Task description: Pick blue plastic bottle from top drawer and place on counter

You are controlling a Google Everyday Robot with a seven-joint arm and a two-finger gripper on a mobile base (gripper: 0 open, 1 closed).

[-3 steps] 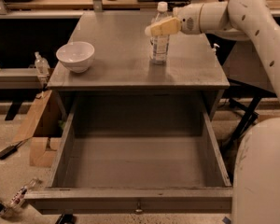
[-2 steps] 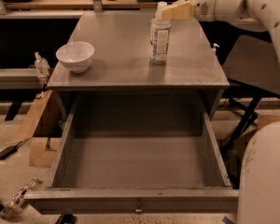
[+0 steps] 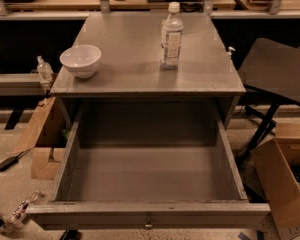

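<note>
gripper: not in frame, so we cannot tell whether it is wide, narrow or holding anything; nothing is clamped on the bottle in this view
blue plastic bottle point(image 3: 171, 36): stands upright on the counter point(image 3: 125, 59), right of centre and toward the back, white cap on, nothing touching it
top drawer point(image 3: 150, 174): pulled fully out, we see only a bare floor inside; knob point(image 3: 148, 224) at the middle of the front panel
white bowl point(image 3: 81, 60): on the counter near the left edge, well apart from the bottle
surroundings: small pump bottle point(image 3: 44, 70) on a ledge left of the cabinet, cardboard box point(image 3: 280, 184) on the floor at right
task stage: we judge the place step done, since the bottle is on the counter and free
risk 1: the bottle is tall and narrow and looks light, so any arm sweep back over the counter could tip it
risk 2: once tipped it would roll; the right and front edges are nearest, and a fall off the front lands it back in the open drawer
risk 3: the drawer sticks far out toward the robot, so a base move forward could hit the front panel, jolt the cabinet and shake the bottle over
risk 4: with the gripper unseen, we cannot check its clearance from the cap
</note>
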